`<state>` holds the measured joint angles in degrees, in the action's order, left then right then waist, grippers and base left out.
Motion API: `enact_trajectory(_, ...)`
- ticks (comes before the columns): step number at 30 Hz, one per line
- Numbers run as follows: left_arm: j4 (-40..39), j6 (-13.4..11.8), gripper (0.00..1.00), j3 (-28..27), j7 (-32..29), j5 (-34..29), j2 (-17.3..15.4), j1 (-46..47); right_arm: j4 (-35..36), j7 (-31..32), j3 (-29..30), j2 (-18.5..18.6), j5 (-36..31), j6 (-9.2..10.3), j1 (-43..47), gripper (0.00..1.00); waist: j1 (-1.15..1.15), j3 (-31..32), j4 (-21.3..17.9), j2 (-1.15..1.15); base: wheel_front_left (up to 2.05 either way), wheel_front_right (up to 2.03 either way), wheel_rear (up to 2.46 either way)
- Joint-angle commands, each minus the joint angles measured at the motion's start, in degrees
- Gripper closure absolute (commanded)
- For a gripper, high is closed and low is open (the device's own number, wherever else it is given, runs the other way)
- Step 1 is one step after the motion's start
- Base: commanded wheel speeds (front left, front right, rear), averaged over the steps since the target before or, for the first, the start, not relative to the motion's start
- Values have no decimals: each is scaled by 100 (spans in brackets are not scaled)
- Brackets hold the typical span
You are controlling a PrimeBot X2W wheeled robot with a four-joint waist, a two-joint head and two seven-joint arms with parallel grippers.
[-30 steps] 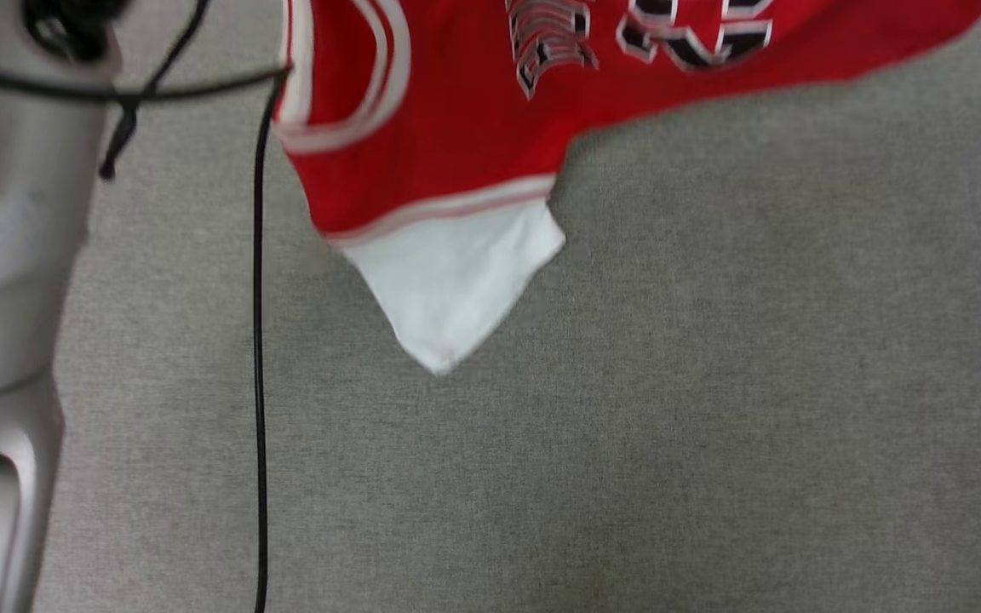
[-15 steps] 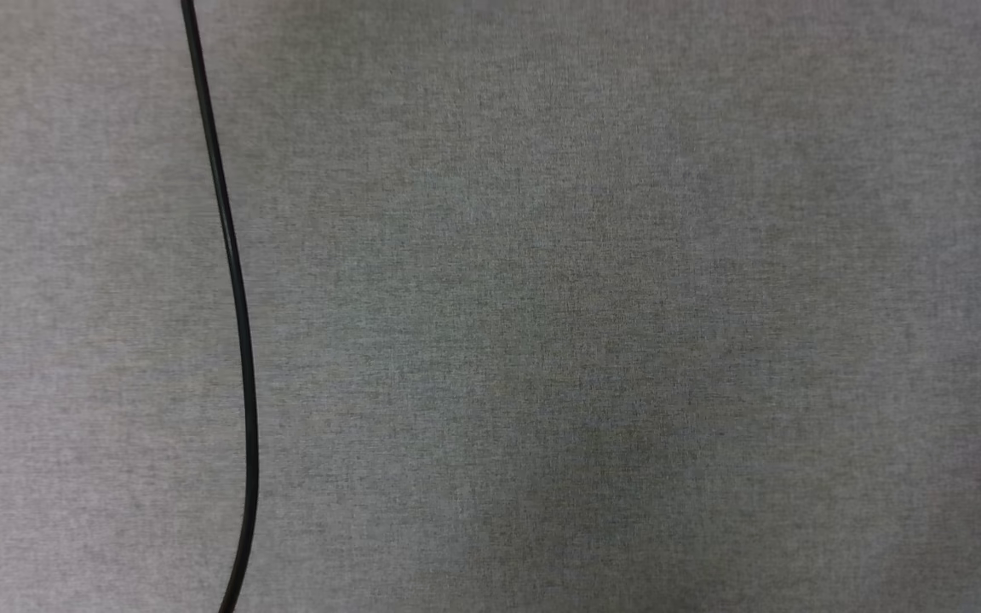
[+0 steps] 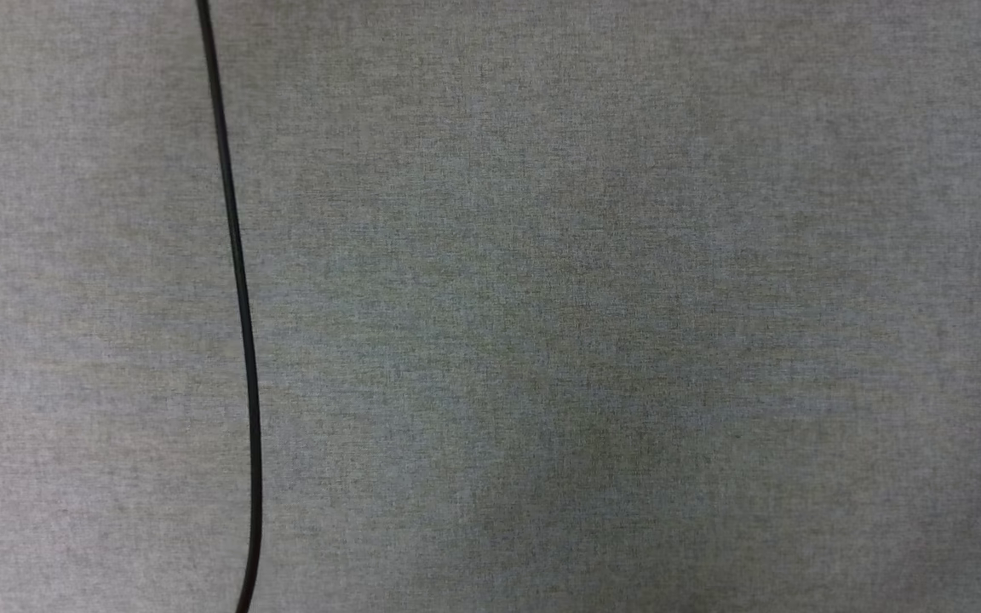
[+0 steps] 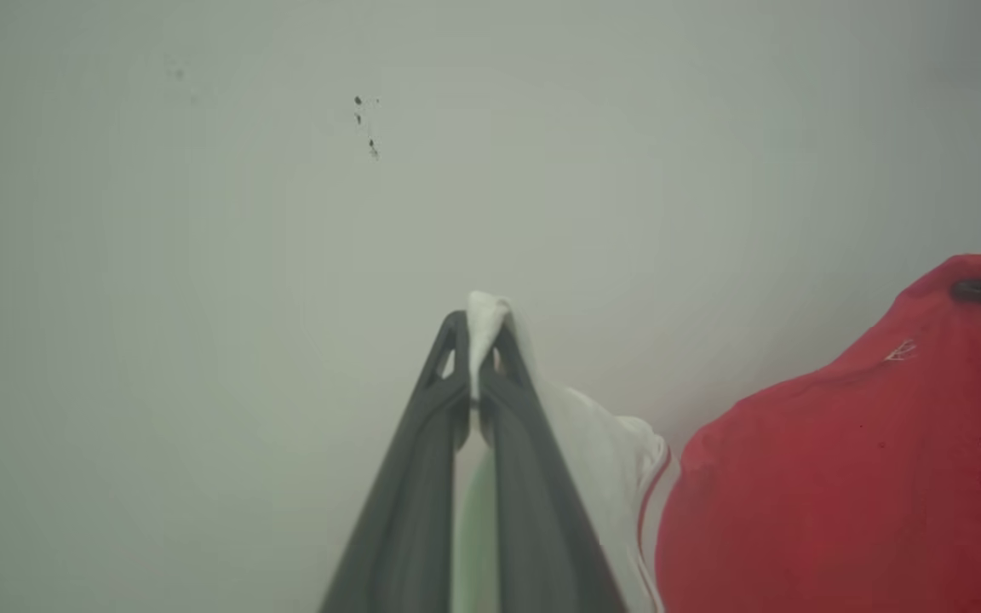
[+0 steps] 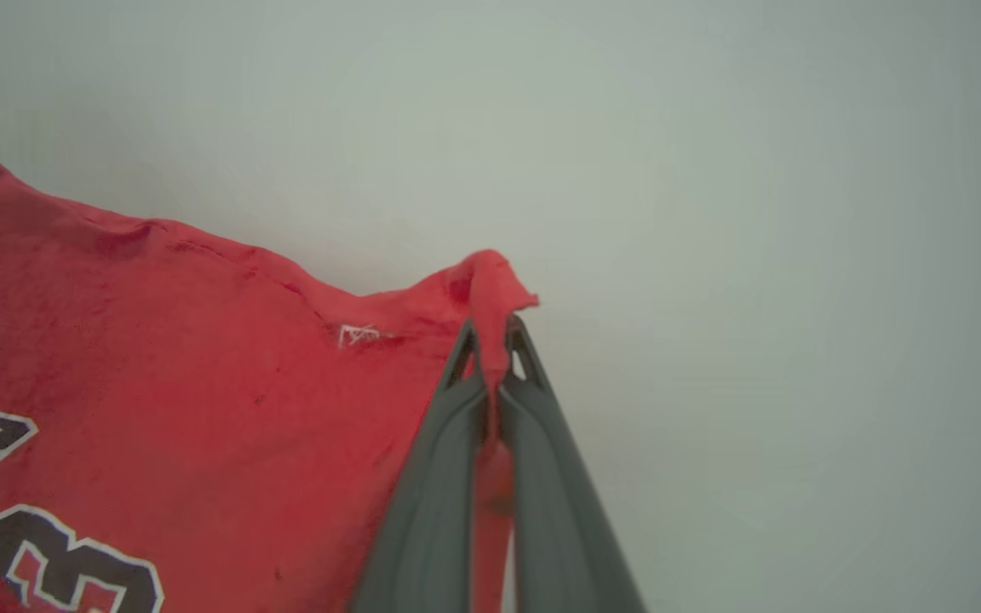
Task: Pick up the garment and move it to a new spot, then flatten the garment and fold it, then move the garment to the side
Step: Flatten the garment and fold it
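Holding the garment [image 5: 158, 383] aloft, your left end effector [image 4: 480, 340] pinches its white sleeve edge and your right end effector [image 5: 490, 336] a red corner, both clamped tight. Spread them evenly, then lower onto the grey surface [image 3: 627, 298], probably the table, clear of the black cable [image 3: 239, 298].

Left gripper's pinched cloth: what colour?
White: sleeve of the red jersey garment, best in left wrist view.

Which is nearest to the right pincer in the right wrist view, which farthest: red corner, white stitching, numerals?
1. Red corner: pinched in the right pincer.
2. White stitching: just left.
3. Numerals: far lower left.
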<state>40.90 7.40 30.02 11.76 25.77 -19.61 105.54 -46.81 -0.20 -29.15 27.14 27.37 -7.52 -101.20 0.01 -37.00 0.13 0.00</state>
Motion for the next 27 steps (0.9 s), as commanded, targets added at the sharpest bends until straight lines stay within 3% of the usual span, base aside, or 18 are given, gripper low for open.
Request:
enact_trajectory(1,25,1,100,39,62,69,-62,-163,-52,-67,-68,-33,96,7,135,100,-1,12,3,0,0,0,0)
enact_trajectory(13,-388,-34,100,251,320,464,-407,-2019,-205,-600,-842,-12,810,7,1545,100,-1,319,-12,0,0,0,0)
enact_trajectory(27,-2197,-788,100,243,336,693,-706,-5393,520,-925,-1685,516,1593,7,3707,100,-1,1194,59,0,0,0,0)
